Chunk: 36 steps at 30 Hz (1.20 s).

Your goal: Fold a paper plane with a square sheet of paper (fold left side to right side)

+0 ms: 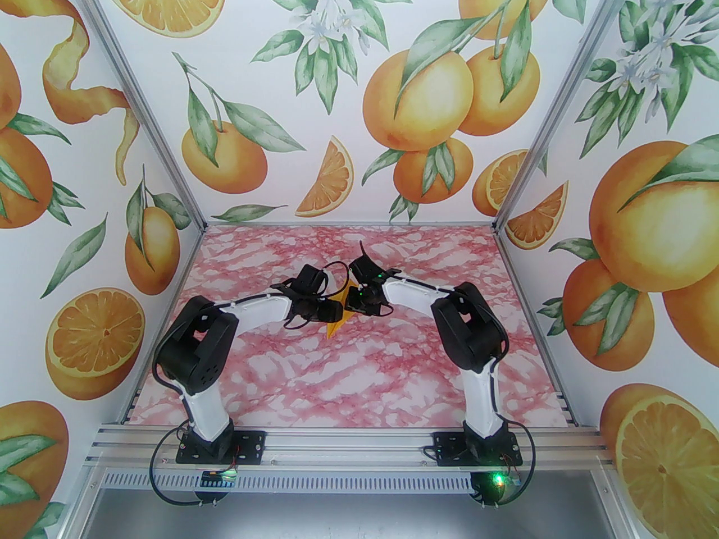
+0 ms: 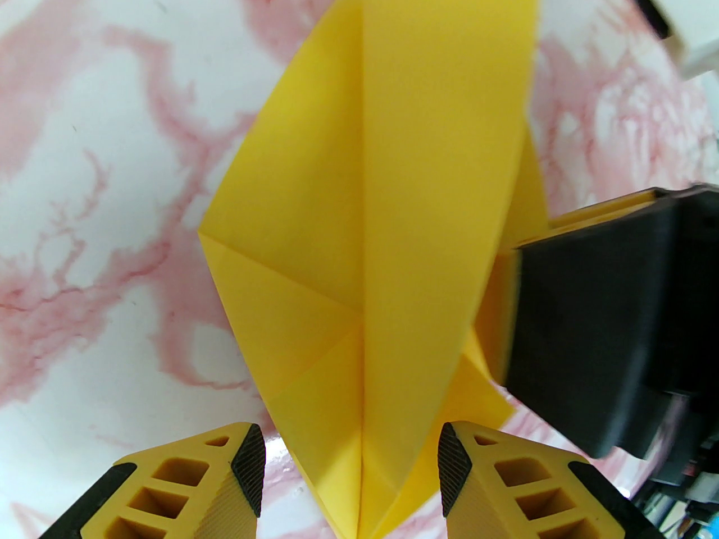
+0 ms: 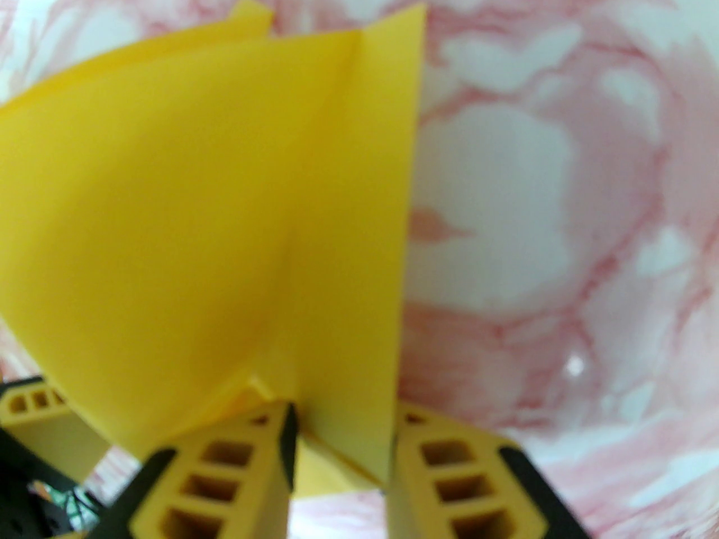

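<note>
Paper plane (image 2: 415,188), creased matte yellow; left end effector (image 2: 351,458) apart, right end effector (image 3: 340,430) unclear.

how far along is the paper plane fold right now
Partway. Done: the sheet of paper already has diagonal creases and a pointed end. In hand: one flap stands up along the centre line, between the jaws of the right gripper; whether they pinch it is unclear. The left gripper is open, straddling the point. Still to do: pressing that flap flat.

— Where's the sheet of paper (image 2: 393,217)?
— Yellow, partly folded, creased lengthwise. Its pointed end lies between the left gripper's (image 2: 351,469) spread fingers.
— Flat?
— No. One flap stands raised, its edge between the right gripper's (image 3: 340,452) fingers.
</note>
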### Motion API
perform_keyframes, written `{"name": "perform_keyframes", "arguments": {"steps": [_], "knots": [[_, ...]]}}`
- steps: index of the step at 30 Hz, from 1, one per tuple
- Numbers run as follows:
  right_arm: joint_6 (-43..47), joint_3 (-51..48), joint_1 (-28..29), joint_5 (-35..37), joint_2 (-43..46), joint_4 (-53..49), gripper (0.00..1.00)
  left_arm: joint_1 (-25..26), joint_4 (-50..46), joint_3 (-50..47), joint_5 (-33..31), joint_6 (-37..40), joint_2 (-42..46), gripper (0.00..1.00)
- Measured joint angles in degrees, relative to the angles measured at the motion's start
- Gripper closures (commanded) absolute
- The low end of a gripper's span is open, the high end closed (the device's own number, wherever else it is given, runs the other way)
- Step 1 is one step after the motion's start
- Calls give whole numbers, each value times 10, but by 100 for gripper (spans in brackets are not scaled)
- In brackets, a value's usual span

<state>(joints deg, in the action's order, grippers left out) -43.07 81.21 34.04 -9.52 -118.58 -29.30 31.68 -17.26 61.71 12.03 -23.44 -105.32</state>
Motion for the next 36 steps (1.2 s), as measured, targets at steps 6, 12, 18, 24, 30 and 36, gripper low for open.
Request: {"name": "perform_keyframes", "arguments": {"steps": [6,12,18,24,30,36], "knots": [[-1,-2,0,0,0,0,69,5,13,-2,17,-2,-1,44],[-1,-5,-2,-2,1,3,69,4,40,-16,27,-5,1,42],[-3,-5,-4,-9,1,5,69,3,72,-43,49,-13,12,29],[-6,-5,-4,-10,1,6,69,7,98,-50,73,-17,20,29],[-7,-5,-4,-11,1,6,69,7,84,-47,65,-12,20,41],[-7,-9,-7,-11,3,11,68,11,57,-21,38,-1,5,51]]}}
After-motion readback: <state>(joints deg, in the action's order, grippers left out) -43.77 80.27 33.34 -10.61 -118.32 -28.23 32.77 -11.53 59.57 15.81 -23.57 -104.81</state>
